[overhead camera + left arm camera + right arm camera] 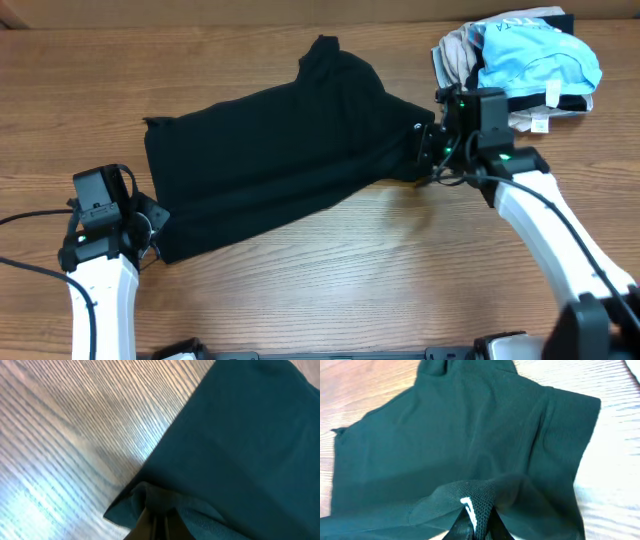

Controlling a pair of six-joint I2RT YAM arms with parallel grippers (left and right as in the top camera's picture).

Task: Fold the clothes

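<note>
Left gripper is clamped on the lower-left corner of the black garment, which lies spread across the middle of the wooden bench. Right gripper is pinched shut on the garment's right edge. A pile of other clothing sits close behind it. Likely risks: the limp cloth slips from a thin pinch, or the right arm snags the pile.

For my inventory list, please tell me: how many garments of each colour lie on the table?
Black garments: 2
Light blue garment: 1
Beige-grey garment: 1
Total: at least 4
</note>
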